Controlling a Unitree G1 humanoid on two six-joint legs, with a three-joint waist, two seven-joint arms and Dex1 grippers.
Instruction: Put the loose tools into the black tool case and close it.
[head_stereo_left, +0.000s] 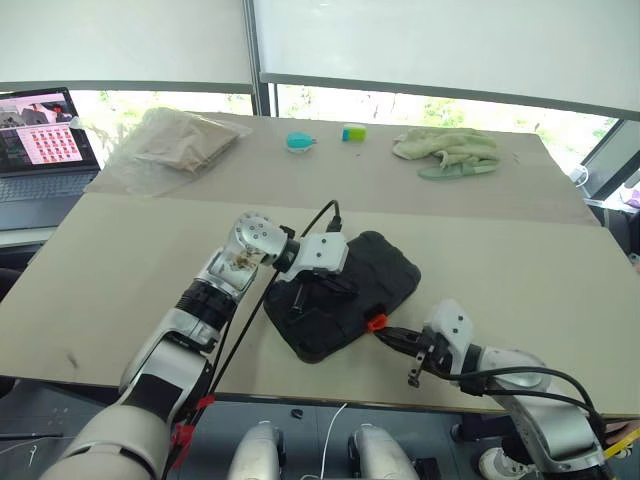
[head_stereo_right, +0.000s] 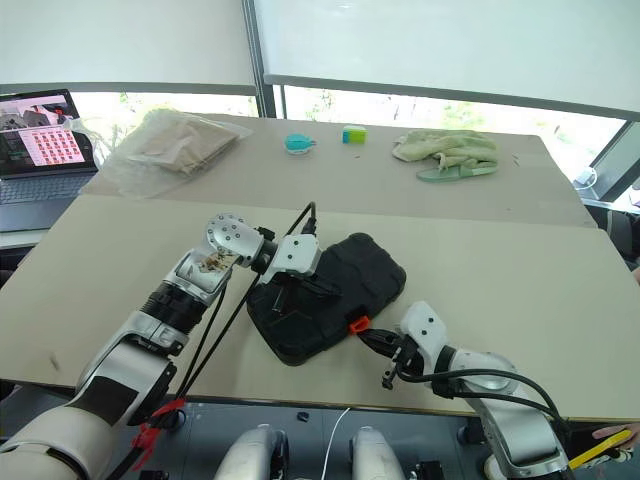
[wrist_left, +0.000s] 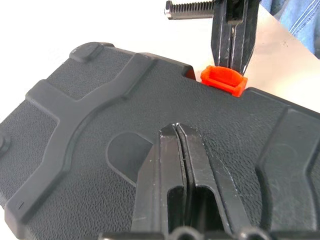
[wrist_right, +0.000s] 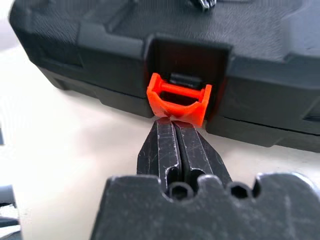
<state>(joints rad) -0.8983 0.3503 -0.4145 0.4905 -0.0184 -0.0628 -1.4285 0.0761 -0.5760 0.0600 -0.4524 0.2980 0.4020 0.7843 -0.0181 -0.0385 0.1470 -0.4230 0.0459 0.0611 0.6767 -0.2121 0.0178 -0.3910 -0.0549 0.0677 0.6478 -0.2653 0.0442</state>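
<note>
right wrist view has the right gripper (wrist_right: 175, 125) with both fingers pressed together, nothing between them, tips touching the lower edge of the orange latch (wrist_right: 179, 101). latch hangs swung out from its recess in the front wall of the black tool case (wrist_right: 260, 65); judged not yet snapped home.

left wrist view has the left gripper (wrist_left: 176, 131) likewise closed on nothing, fingertips resting on the textured lid, as if holding it down. lid sits flat on the base; no loose tools lie on the table (head_stereo_left: 520, 270) around it, so they are presumably inside.

case lies near the front edge of the table, between the two arms, latch side toward the right arm.

risks, as judged:
- closed fingertips are narrow; they could slide off the rounded latch edge and skid under the case or along the tabletop.
- a push at the latch acts sideways on the case; if the left gripper's downward hold is light, the case may shift or pivot away rather than lock.
- if a tool sits proud inside, the lid could spring and the latch miss its catch.
</note>
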